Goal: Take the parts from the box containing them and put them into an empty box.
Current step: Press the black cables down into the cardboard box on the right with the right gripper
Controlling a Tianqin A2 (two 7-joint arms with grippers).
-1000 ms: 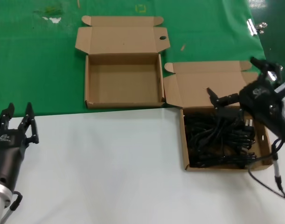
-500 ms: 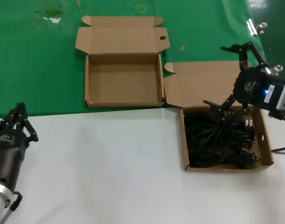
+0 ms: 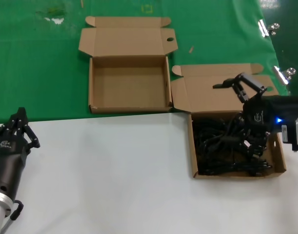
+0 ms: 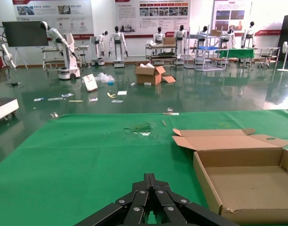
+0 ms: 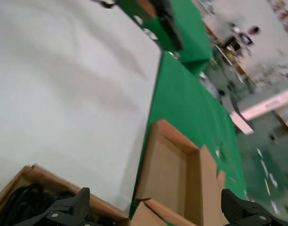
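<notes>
- Right gripper (image 3: 239, 109): fingers spread wide over glossy black cords (image 3: 222, 146) tangled in corrugated carton (image 3: 280, 156).
- Bare-floored carton (image 3: 129, 85) close beside it.
- Left gripper (image 3: 17, 127): fingers pinched together, parked.

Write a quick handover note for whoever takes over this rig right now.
Right gripper: open, over the full box on the right, fingers spread above the cords, nothing held.
Left gripper: shut, parked at the near left of the white table.
Empty box: on the green mat, bare floor.
Done: no cord moved.
Left: grab a bundle, carry it to the empty box, repeat for all.
</notes>
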